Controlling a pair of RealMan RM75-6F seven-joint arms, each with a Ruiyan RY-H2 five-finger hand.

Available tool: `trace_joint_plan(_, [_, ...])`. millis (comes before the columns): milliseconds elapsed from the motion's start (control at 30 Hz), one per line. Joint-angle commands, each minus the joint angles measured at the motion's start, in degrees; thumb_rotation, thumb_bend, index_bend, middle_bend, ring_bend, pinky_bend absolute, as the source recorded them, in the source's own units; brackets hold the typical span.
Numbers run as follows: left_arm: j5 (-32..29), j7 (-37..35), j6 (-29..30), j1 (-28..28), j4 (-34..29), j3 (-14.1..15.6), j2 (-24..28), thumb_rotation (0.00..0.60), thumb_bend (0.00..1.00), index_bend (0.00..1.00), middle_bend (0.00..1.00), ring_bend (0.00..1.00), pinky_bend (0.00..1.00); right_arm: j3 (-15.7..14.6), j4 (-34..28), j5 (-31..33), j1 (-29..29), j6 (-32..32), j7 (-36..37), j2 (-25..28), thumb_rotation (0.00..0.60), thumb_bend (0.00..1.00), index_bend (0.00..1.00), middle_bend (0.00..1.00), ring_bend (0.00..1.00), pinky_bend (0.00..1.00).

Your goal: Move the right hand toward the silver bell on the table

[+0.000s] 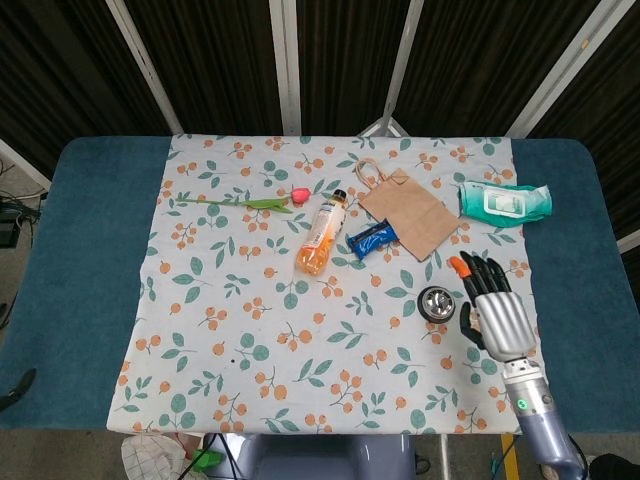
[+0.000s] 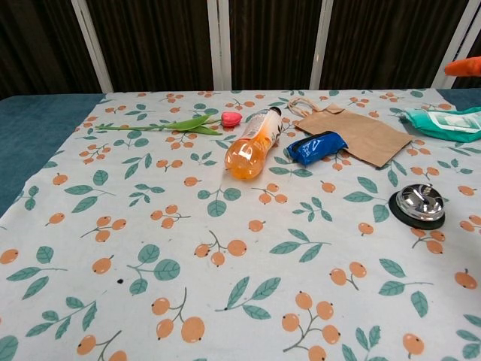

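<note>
Right hand (image 1: 492, 305) is hovering just right of the bell (image 1: 437, 303), fingers (image 1: 489, 272) spread and pointing away from the robot, holding nothing and touching nothing. In the chest view only an orange fingertip (image 2: 464, 66) is showing at the upper right edge.

Bell is sitting on the floral cloth (image 1: 230, 300) toward the right side of the bench (image 1: 90, 260), nearer the front edge than the other things. Between bell and hand a narrow strip of cloth is lying bare. In front of the bell the cloth is running open to the front edge. Blue padding is showing along both sides of the bench beyond the cloth.

Behind the bell a paper bag (image 1: 408, 208) is lying flat, with a blue packet (image 1: 373, 239) touching its left edge; whether anything is inside the bag cannot be told. Left of the packet an orange bottle (image 1: 320, 236) is lying on its side, liquid filling it. A tulip (image 1: 250, 201) is lying further left. A wipes pack (image 1: 503, 200) is resting near the back right corner.

Left hand is just showing at the left edge of the head view.
</note>
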Motion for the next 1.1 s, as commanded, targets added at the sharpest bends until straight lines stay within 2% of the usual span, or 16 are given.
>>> trace_joint_plan(33, [-0.3,0.0,-0.2,-0.1,0.0,-0.2,0.0,0.6,0.33,0.06,0.0,0.0,0.1,1.1,2.3,3.2,2.4,-3.3,-1.1,-2.9,0.6,0.81,0.0,0.0,0.0,0.0])
trace_joint_plan(300, [-1.4,0.8,-1.0,-0.4,-0.3,-0.6,-0.2,0.6,0.33,0.06,0.0,0.0,0.1,1.1,9.8,7.4,5.8,-8.3,0.1,-8.6,0.6,0.81,0.0,0.0,0.0,0.0])
trace_joint_plan(533, [-2.1,2.4,-1.5,-0.7,-0.6,-0.9,-0.7,0.6,0.33,0.06,0.0,0.0,0.1,0.8,16.1,8.4,7.7,-10.0,1.2,-12.7,0.6,0.81,0.0,0.0,0.0,0.0])
trace_joint_plan(800, [-2.6,4.6,-1.8,-0.9,-1.0,-1.1,-1.4,0.6,0.33,0.06,0.0,0.0,0.1,-0.5,25.6,7.2,9.3,-10.9,5.6,-18.5,0.6,0.81,0.0,0.0,0.0,0.0])
trace_joint_plan(1100, [-3.1,6.4,-2.6,-1.3,-1.2,-1.2,-2.0,0.6,0.33,0.06,0.0,0.0,0.1,-1.5,32.5,6.8,10.9,-13.4,9.0,-22.3,0.6,0.81,0.0,0.0,0.0,0.0])
